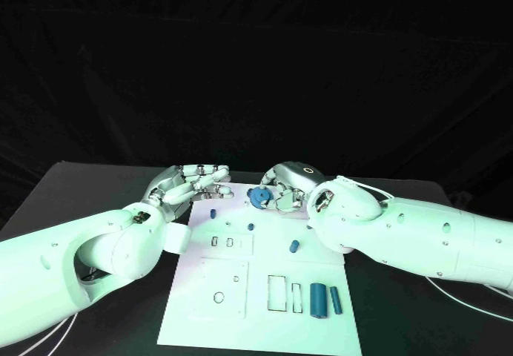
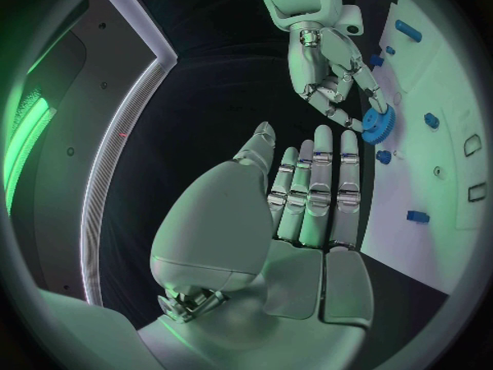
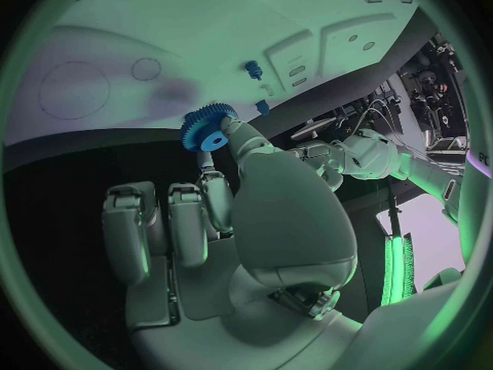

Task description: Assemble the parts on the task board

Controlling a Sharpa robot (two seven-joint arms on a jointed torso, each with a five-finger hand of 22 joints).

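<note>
The white task board lies in the middle of the black table. My right hand hovers over the board's far edge and pinches a blue toothed gear between thumb and a finger. The right wrist view shows the gear at the fingertips of that hand, just above the board. My left hand is at the board's far left corner, its fingers straight and holding nothing. From the left wrist, the gear sits beyond those fingers.
Small blue pegs stand in the board's far half. Two blue cylinders lie side by side near its front right, next to rectangular recesses. A round hole is at the front left.
</note>
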